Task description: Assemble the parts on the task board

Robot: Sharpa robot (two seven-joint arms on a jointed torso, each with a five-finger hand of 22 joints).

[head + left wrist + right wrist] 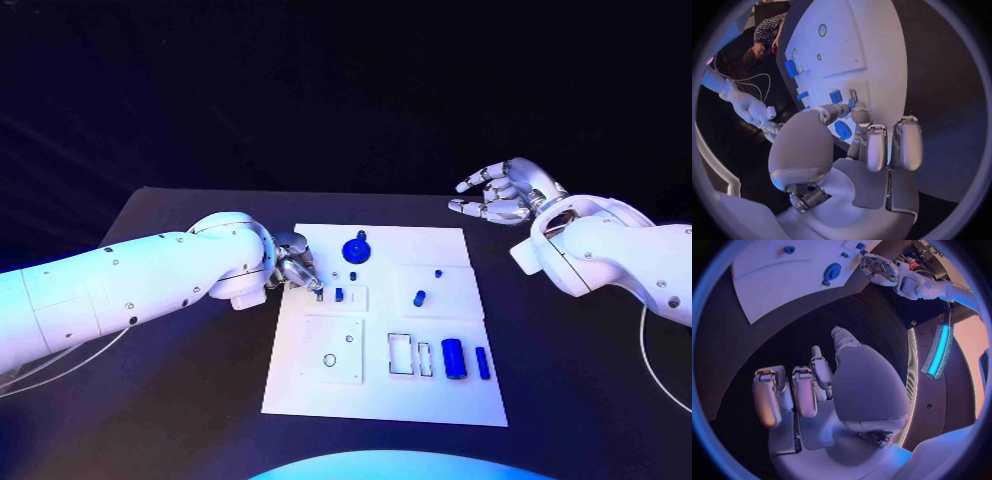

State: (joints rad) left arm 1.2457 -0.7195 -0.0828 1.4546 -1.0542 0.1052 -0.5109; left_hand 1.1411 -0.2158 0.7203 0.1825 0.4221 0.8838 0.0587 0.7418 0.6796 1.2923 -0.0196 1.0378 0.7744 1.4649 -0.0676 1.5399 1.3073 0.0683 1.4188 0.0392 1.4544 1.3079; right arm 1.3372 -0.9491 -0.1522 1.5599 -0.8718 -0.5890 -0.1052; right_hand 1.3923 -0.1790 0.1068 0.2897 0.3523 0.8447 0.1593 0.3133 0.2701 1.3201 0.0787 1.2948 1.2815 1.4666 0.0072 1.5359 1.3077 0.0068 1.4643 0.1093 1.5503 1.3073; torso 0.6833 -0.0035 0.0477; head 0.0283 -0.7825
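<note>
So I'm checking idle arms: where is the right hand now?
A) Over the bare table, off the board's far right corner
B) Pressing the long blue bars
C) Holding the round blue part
A: the right hand hovers empty beyond the task board.

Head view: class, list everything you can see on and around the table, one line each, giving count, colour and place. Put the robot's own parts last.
Table: one, black, under everything.
Task board: one, white, middle of the table.
Round part: one, blue, far end of the board near its middle.
Small parts: about five, blue, across the board's middle; one lies beside the left hand's fingertips.
Long parts: two, blue, side by side at the board's near right.
Empty slots: two outlined rectangles, just left of the long parts.
Left hand: one, silver, at the board's left edge, fingertips above the board; whether it grips anything cannot be told.
Right hand: one, silver, raised beyond the board's far right corner, fingers curled, holding nothing.
</note>
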